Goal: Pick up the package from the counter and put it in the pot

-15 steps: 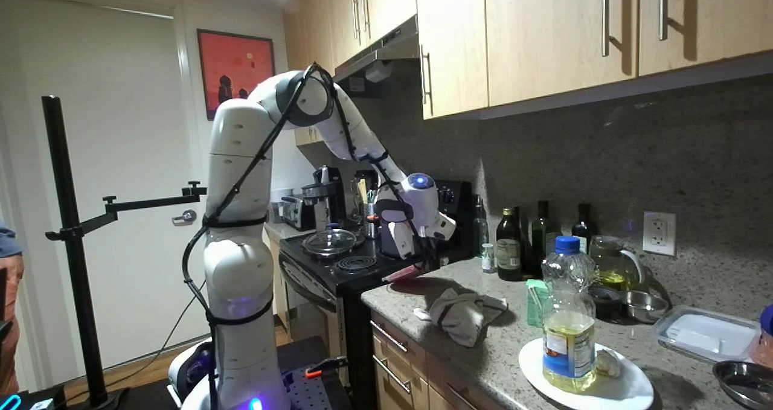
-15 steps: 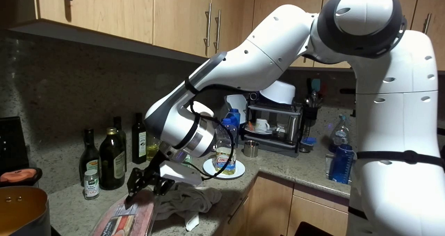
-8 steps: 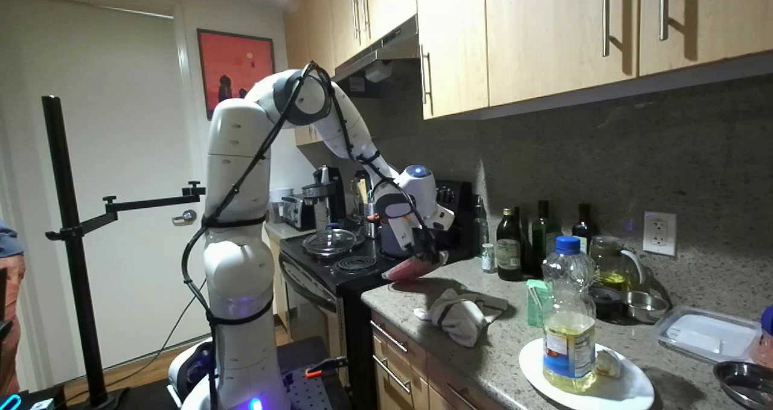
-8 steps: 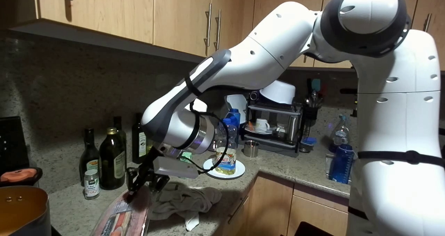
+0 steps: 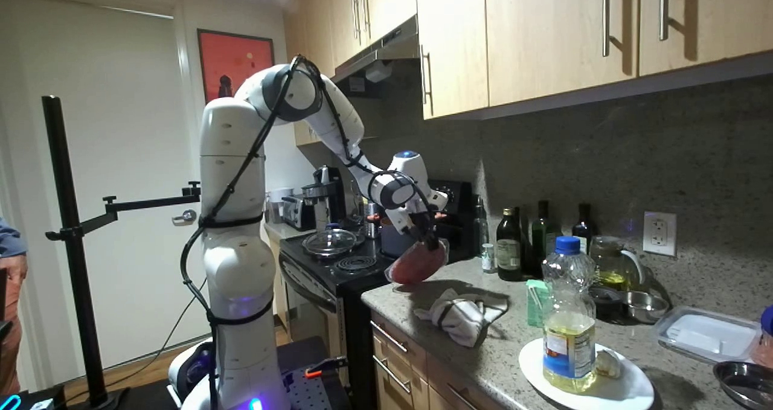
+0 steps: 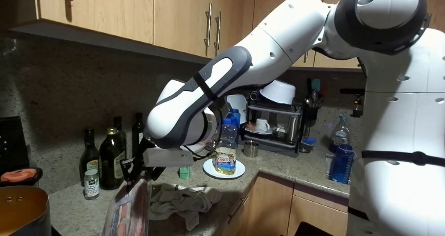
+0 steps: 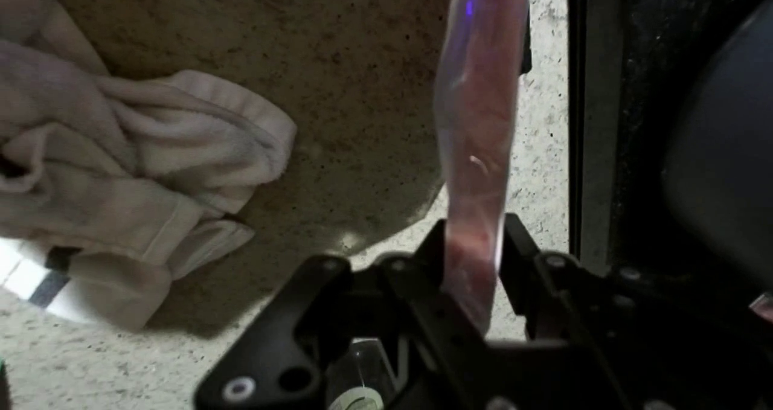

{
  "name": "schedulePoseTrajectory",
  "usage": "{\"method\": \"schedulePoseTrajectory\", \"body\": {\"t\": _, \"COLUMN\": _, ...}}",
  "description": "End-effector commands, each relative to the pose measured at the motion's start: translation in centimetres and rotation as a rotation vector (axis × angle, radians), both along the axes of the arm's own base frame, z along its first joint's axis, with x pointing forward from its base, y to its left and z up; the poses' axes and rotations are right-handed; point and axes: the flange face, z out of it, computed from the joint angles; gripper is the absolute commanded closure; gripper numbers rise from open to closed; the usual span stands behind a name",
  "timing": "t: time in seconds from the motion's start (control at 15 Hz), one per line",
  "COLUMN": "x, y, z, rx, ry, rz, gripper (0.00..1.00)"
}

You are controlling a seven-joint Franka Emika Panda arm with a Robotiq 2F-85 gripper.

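Observation:
The package (image 5: 418, 265) is flat red-pink meat in clear plastic with a printed label. My gripper (image 5: 430, 241) is shut on its upper end, and the package hangs steeply tilted over the counter corner beside the stove. It also shows in an exterior view (image 6: 126, 211), below the gripper (image 6: 139, 184). In the wrist view the package (image 7: 480, 114) stands edge-on between both fingers of the gripper (image 7: 476, 232). The pot (image 6: 39, 222), grey outside and orange inside, stands at the lower left of that exterior view. It is partly hidden behind the arm in an exterior view (image 5: 394, 242).
A crumpled cloth (image 5: 462, 316) lies on the counter close to the package. Dark bottles (image 6: 113, 159) and a spice jar (image 6: 91, 184) stand by the backsplash. A plate (image 5: 628, 386) bears an oil bottle (image 5: 567, 337). A glass lid (image 5: 329, 242) sits on the stove.
The package has swung from lying nearly flat to hanging more steeply below my gripper. The wrist has turned, and the upper arm has drawn back slightly toward the base.

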Motion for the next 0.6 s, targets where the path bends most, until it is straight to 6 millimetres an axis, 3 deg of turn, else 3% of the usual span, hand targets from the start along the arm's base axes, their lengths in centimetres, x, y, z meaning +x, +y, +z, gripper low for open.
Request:
{"method": "schedulePoseTrajectory", "body": {"t": 0.0, "x": -0.7, "y": 0.1, "z": 1.5, "rx": -0.051, "ry": 0.0, "rz": -0.01, "gripper": 0.94}}
{"method": "schedulePoseTrajectory", "body": {"t": 0.53, "x": -1.6, "y": 1.7, "z": 3.0, "rx": -0.129, "ry": -0.011, "rz": -0.002, "gripper": 0.94}}
